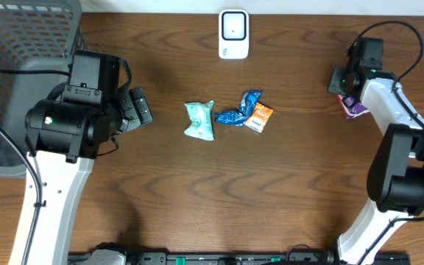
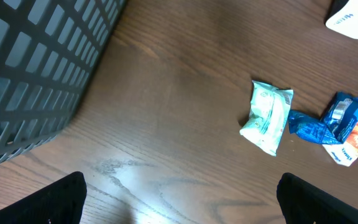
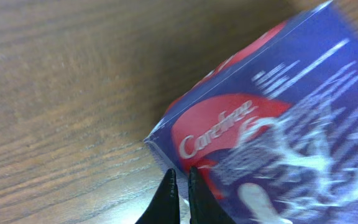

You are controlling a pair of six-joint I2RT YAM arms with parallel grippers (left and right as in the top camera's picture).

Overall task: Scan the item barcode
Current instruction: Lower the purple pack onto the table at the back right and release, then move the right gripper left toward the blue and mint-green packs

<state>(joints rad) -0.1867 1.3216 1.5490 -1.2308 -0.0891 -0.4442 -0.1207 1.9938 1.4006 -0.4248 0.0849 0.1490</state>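
Purple-and-red packet (image 1: 355,108) (image 3: 272,124) lies on wooden table (image 1: 197,199), far right. Right gripper (image 1: 348,90) (image 3: 180,186) directly over it, jaws pressed almost together at packet's edge; cannot tell if film is pinched. White scanner (image 1: 233,33) (image 2: 353,18) at far centre, well apart from packet. Teal packet (image 1: 199,120) (image 2: 267,115), blue packet (image 1: 240,110) (image 2: 328,121), orange packet (image 1: 260,118) (image 2: 352,144) clustered mid-table. Left gripper (image 1: 140,109) (image 2: 182,208) wide, empty, left of cluster. Grey basket (image 1: 13,44) (image 2: 30,74) far left.

basket (image 1: 20,37) walls left side, packet cluster (image 1: 230,118) central, open lane between
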